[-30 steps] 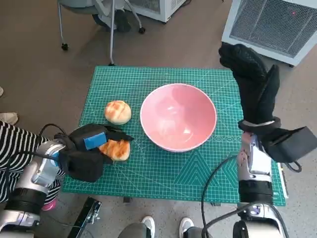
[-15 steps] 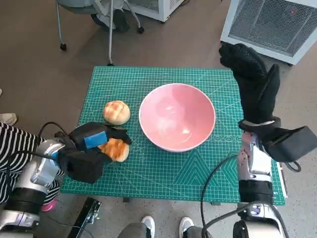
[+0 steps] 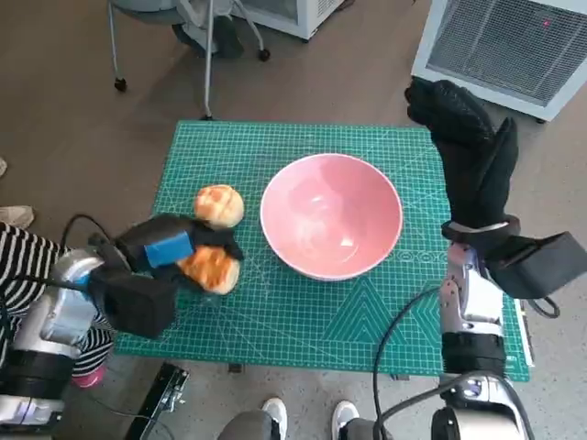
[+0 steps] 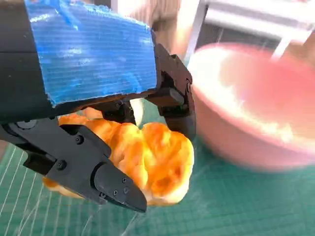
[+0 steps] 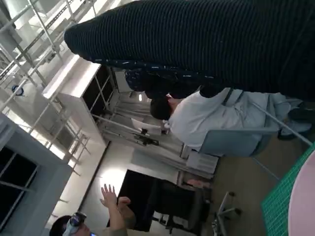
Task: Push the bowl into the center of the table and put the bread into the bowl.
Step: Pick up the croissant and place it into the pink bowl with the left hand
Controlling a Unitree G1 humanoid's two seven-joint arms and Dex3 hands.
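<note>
Brown floor surrounds the counter [image 3: 303, 339], which is covered by a green cutting mat [image 3: 275, 316] printed with a pale grid. Beyond its far right corner a white grilled unit [image 3: 514, 50] is seen, and chair legs [image 3: 206, 55] stand past the far left edge. At the near left a person's striped sleeve [image 3: 23, 261] is visible.

On the mat, slightly right of the middle, the pink bowl [image 3: 331, 215] is set upright. The right hand [image 3: 468, 151] is raised above the mat's far right corner, just beside the bowl's rim and apart from it; nothing is held, and whether its fingers are spread or closed cannot be told.

2 pieces of bread lie left of the bowl. The near bread [image 3: 211, 269] is gripped by the left hand [image 3: 170, 247], whose black fingers [image 4: 113, 184] are closed around it. The second bread [image 3: 218, 205] rests on the mat just beyond, close to the bowl.
</note>
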